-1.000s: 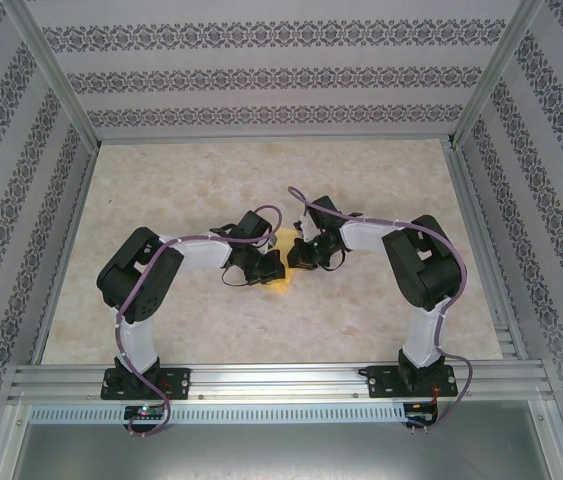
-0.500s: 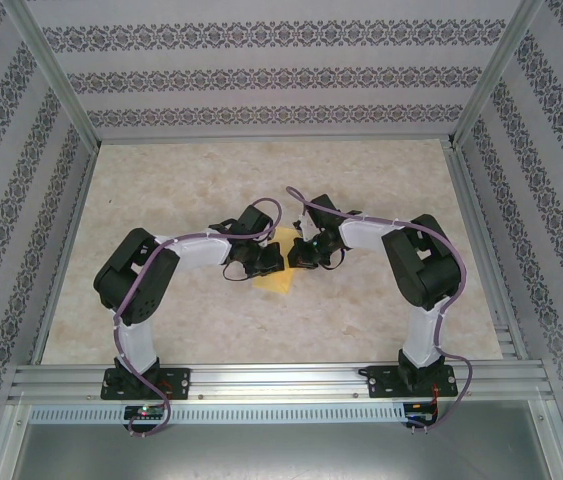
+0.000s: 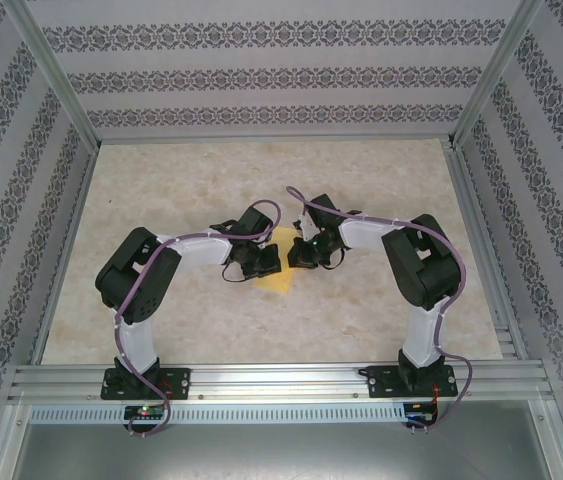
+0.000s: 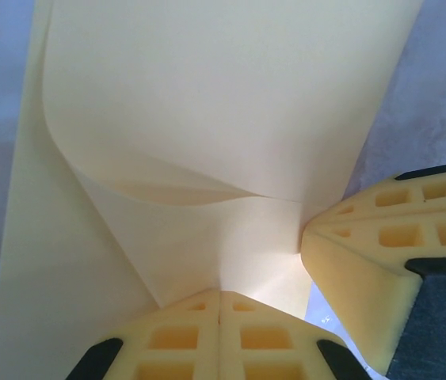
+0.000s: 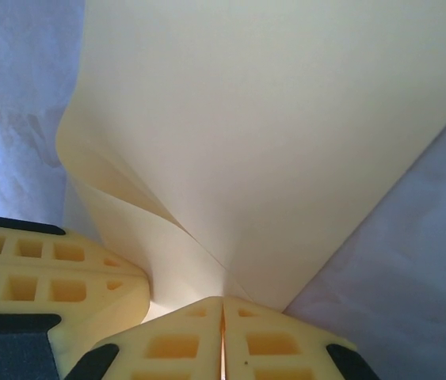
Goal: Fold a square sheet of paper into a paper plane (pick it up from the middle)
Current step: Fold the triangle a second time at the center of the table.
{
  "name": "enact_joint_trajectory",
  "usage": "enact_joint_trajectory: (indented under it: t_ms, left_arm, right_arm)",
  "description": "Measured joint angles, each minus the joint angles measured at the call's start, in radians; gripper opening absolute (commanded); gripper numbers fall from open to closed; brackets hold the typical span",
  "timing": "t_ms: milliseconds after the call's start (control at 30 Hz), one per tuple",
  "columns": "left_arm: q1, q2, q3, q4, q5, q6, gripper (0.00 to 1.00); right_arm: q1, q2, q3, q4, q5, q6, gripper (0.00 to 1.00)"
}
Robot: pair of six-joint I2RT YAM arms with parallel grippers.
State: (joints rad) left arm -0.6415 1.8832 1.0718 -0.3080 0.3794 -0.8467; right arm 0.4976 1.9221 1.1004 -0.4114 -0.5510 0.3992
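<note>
The square sheet of paper is yellow and lies bent between both grippers on the middle of the table. My left gripper is shut on one side of it. In the left wrist view the closed tips pinch the sheet, which curls and fans away from them. My right gripper is shut on the sheet from the other side; its tips meet on the paper. Each wrist view catches the other gripper's yellow fingers close by. A paper plane is out of view.
The beige marbled tabletop spreads out on all sides of the arms. Patterned walls enclose it at the back and both sides. An aluminium rail runs along the near edge by the arm bases.
My left gripper has shifted slightly toward the back, and more of the yellow sheet now shows below the grippers. The right arm has barely moved.
</note>
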Motion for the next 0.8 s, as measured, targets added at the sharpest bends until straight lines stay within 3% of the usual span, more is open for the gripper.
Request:
enact_joint_trajectory:
  t_ms: [367,567,800]
  left_arm:
    - [0.000,0.000,-0.001,0.000,0.000,-0.020,0.05]
    - [0.000,0.000,-0.002,0.000,0.000,-0.030,0.05]
    - [0.000,0.000,-0.002,0.001,0.000,-0.039,0.05]
  right_arm:
    - [0.053,-0.208,-0.127,0.100,-0.006,0.121,0.06]
    - [0.130,-0.225,-0.229,0.147,0.018,0.206,0.03]
    - [0.144,-0.223,-0.247,0.189,0.036,0.259,0.03]
